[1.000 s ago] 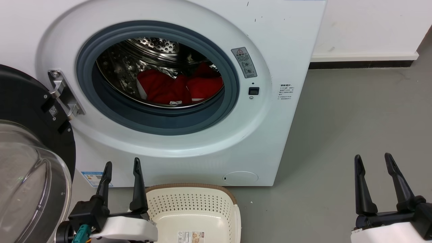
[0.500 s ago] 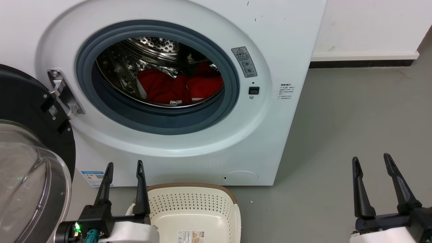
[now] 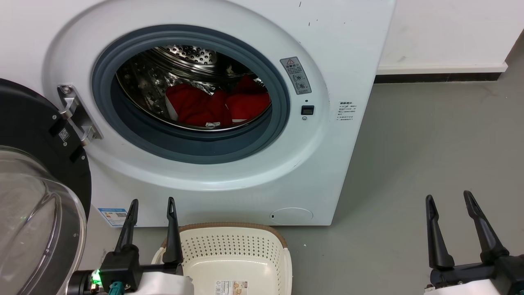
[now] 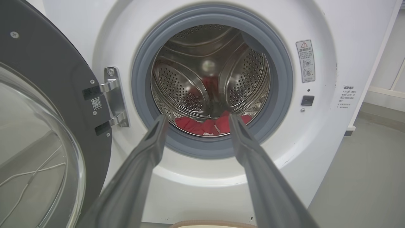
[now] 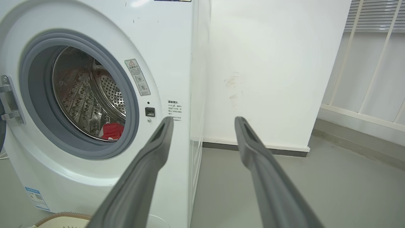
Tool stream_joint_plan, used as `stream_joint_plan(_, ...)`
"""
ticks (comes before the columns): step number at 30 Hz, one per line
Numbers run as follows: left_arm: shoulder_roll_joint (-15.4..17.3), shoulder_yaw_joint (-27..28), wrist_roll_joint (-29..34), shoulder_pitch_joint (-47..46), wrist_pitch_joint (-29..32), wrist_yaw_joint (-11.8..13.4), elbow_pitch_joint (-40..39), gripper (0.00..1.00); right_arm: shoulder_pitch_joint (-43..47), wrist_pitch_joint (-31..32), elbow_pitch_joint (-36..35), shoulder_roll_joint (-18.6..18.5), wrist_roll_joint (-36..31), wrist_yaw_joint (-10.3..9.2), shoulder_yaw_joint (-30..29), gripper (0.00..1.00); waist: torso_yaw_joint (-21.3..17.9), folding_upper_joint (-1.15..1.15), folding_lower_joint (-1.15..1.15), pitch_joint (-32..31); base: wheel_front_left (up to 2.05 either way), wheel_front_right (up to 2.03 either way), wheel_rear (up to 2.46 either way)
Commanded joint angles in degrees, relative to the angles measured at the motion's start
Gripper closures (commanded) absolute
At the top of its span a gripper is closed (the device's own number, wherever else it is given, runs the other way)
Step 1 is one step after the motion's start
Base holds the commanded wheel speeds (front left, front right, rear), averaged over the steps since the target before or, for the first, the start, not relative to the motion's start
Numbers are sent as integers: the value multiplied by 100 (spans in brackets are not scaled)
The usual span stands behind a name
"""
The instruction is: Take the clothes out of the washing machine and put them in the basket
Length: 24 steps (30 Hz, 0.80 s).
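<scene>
The white washing machine (image 3: pixel 335 49) stands with its door swung open to the left. Red clothes (image 3: pixel 217 106) lie at the bottom of its steel drum; they also show in the left wrist view (image 4: pixel 205 125) and the right wrist view (image 5: pixel 112 131). The cream basket (image 3: pixel 237 254) sits on the floor in front of the machine, with only a paper label inside. My left gripper (image 3: pixel 152 201) is open at the basket's left rim, fingers pointing at the machine. My right gripper (image 3: pixel 448 196) is open over the bare floor, well right of the machine.
The open glass door (image 3: pixel 37 213) with its black frame fills the lower left, close to my left arm. Grey floor (image 3: pixel 430 135) stretches to the right of the machine. A white wall with a dark skirting (image 3: pixel 438 78) runs behind.
My left gripper has shifted slightly right, toward the basket's rim. My right gripper has shifted a little left. Clothes and basket have not moved.
</scene>
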Motion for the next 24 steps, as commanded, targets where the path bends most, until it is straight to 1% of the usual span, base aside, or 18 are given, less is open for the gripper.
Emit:
stream_joint_plan(1, -4, 1, -14, 56, -16, 10, 13, 0, 31, -16, 34, -11, 40, -2, -8, 0, 0, 0, 0, -1, 0, 0, 0)
stream_joint_plan(16, -5, 16, -43, 81, -16, 20, 56, 0, 56, -16, 60, -10, 114, -2, 9, 0, -14, 0, 0, -2, 0, 0, 0)
stream_joint_plan(24, -5, 44, -47, 18, -16, -24, 128, 0, 31, -16, 32, -10, 99, -2, 29, 0, -31, 0, 0, 34, 0, 0, 0)
